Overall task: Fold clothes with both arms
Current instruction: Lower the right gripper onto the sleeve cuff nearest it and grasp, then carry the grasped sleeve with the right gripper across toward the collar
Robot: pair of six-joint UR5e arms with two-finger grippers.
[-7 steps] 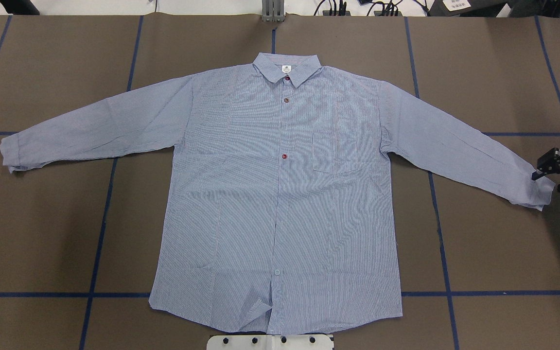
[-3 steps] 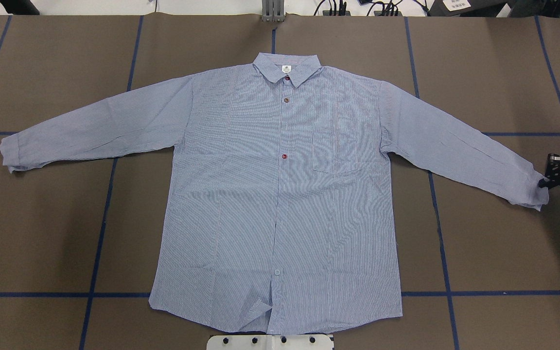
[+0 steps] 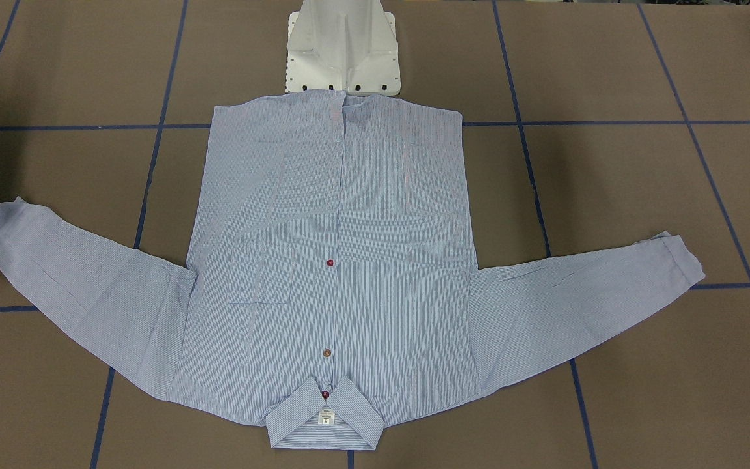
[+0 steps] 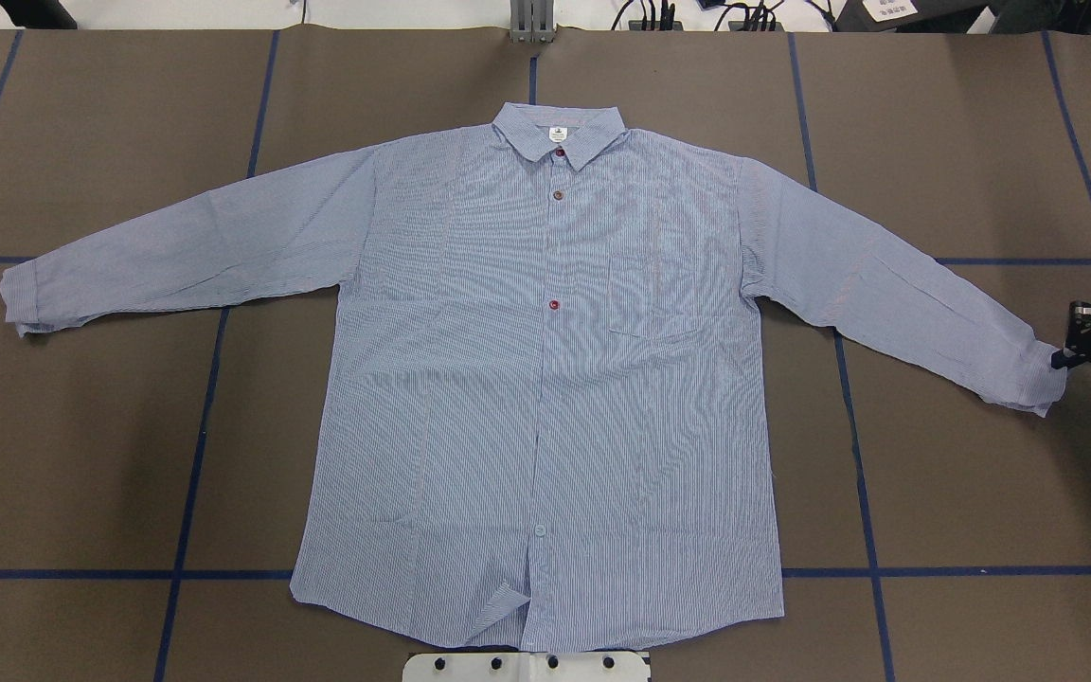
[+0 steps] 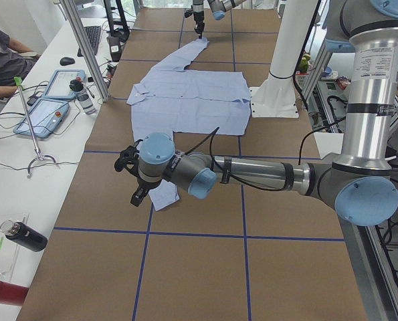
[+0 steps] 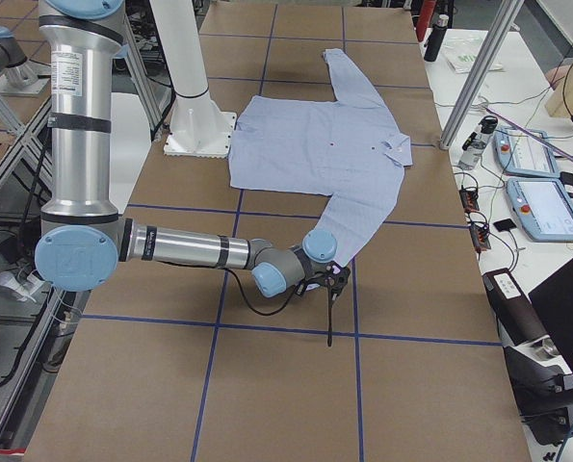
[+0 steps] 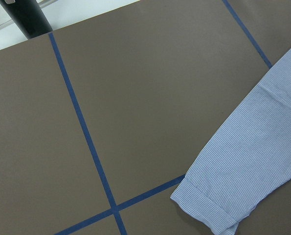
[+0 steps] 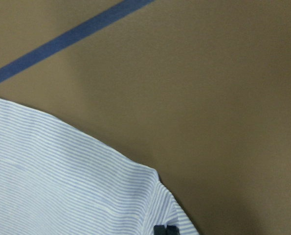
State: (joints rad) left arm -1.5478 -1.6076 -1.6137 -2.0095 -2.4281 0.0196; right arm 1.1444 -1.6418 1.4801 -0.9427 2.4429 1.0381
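The clothes are one light blue striped shirt [image 4: 545,379], lying flat and face up with its collar on the far side and both sleeves spread out. My right gripper [image 4: 1062,358] is at the table's right end, shut on the end of that sleeve's cuff [image 4: 1043,379]. One black fingertip [image 8: 165,230] shows on the cuff in the right wrist view. The left gripper [image 5: 133,180] hovers just beyond the other cuff [image 5: 164,196], and it is open. That cuff [image 7: 209,205] lies flat in the left wrist view, with no fingers showing.
The white pedestal base [image 4: 527,666] stands at the shirt's hem. Blue tape lines cross the brown table. Beyond the far edge are a desk with tablets [image 5: 51,110], bottles [image 5: 25,235], frame posts [image 4: 531,24] and a seated person [image 5: 1,57].
The right gripper's fingers, spread beside the cuff a second ago, have come together on it. The cuff's end has drawn in slightly toward the shirt.
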